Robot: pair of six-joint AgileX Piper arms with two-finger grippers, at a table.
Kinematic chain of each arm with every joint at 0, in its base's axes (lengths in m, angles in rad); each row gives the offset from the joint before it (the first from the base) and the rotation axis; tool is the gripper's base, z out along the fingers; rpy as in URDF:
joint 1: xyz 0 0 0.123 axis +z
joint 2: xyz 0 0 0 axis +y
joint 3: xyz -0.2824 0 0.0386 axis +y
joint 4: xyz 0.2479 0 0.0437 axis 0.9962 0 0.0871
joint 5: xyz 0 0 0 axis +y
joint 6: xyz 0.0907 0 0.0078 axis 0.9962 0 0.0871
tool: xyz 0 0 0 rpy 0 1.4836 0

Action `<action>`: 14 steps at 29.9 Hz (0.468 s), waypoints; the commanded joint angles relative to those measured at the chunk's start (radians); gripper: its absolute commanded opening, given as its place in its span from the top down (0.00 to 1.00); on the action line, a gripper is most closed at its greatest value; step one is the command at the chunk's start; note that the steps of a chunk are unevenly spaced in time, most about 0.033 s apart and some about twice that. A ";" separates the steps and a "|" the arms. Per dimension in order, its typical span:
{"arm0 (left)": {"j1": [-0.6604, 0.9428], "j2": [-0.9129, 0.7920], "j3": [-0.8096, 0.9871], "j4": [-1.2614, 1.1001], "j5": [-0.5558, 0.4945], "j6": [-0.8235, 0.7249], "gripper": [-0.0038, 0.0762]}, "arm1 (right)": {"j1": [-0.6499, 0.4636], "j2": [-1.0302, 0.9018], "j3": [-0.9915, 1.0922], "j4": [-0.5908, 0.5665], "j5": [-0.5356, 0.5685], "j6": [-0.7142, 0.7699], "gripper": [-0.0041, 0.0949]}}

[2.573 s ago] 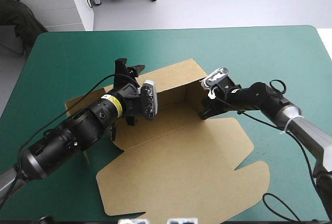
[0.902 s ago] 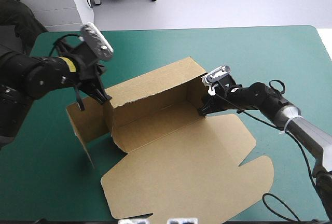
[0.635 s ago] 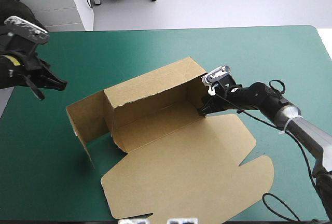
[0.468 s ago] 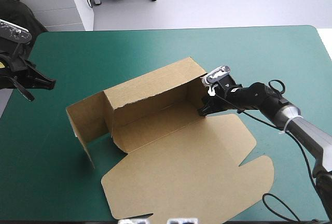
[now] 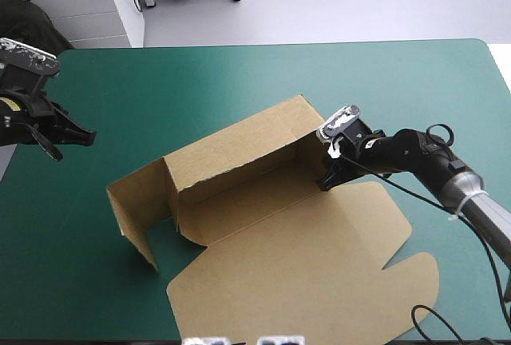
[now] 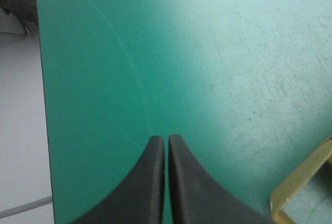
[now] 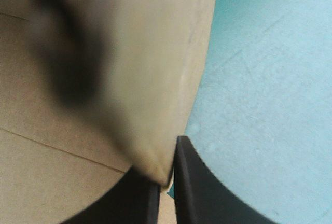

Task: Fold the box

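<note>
At the middle of the teal-green cover (image 5: pixel 200 73) sat the brown box (image 5: pixel 247 201), partly formed and turned at a slant to the table's edges. Its long rear wall (image 5: pixel 239 141) stood upright on the far side of the box floor. The left end wall (image 5: pixel 136 205) also stood raised and swung outward from the box's left end, one edge resting on the cover. The lid (image 5: pixel 311 269) lay flat on the near side of the box and reached toward the table's near edge, with its tuck flaps spread to the right.

At the box's right end, the right gripper (image 5: pixel 326 181) came in low from the right. Its black fingers were nearly together and pinched the lower corner of the right end wall (image 5: pixel 313 152). In the right wrist view that board ran up from between the fingers. The box floor lay to one side of it and bare cover to the other.

Well to the left of the box, near the table's left edge, the left gripper (image 6: pixel 166 140) hung over bare cover. Its fingers were pressed together into a single point, with nothing between them. In the left wrist view one brown edge of the box showed off to the side of those fingers, apart from them.
</note>
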State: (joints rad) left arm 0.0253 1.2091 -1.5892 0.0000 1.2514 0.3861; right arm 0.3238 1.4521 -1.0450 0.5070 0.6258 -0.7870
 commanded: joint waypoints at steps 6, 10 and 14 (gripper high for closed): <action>0.000 -0.018 0.009 -0.017 -0.010 -0.012 0.94 | 0.002 -0.122 -0.063 -0.260 0.250 0.362 0.98; 0.000 -0.018 0.009 -0.017 -0.008 -0.012 0.94 | 0.002 -0.122 -0.134 -0.382 0.373 0.492 0.98; 0.000 -0.018 0.009 -0.017 0.003 -0.012 0.94 | 0.002 -0.115 -0.206 -0.488 0.444 0.566 0.98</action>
State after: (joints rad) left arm 0.0257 1.2100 -1.5592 0.0000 1.2514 0.3840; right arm 0.3247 1.3664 -1.1841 0.1020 0.9894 -0.2736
